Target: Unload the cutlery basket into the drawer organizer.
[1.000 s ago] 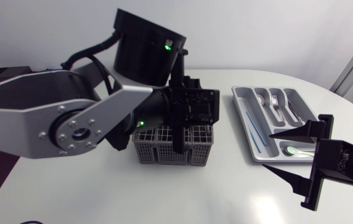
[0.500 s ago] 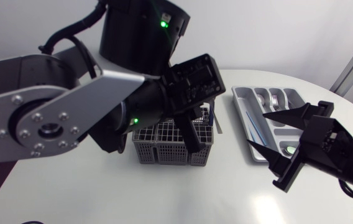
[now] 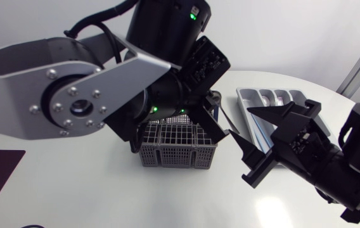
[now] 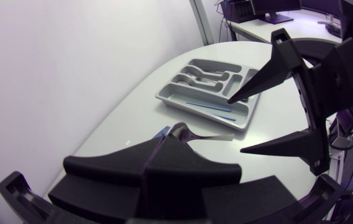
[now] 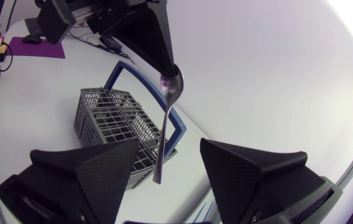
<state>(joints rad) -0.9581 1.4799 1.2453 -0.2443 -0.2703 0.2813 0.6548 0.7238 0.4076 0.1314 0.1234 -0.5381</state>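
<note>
One spoon [image 5: 166, 121] is hanging in the air in the right wrist view, bowl uppermost. The left gripper [image 5: 166, 62] is pinching it just above the bowl with its fingers closed tight. The handle is dangling down between the fingers of the right gripper [image 5: 169, 143], which are standing wide apart and not touching it as far as I can see. The cutlery basket [image 5: 108, 121] is sitting on the table below and behind the spoon.

In the left wrist view, the spoon is sticking out past the closed left fingers toward the right gripper, which is gaping in front of the drawer organizer [image 4: 238, 118]. Several pieces of metal cutlery [image 4: 201, 78] are already lying in the organizer's far compartments, and two thin blue pieces are lying in its long one.

In the head view, the left arm is reaching over the basket, hiding part of it, and the compartments showing are looking empty. The right arm is covering much of the organizer. I am judging the unloading to be well along, with this spoon not yet placed. The white table [image 3: 72, 183] is showing a smooth, matte top with a rounded edge.
</note>
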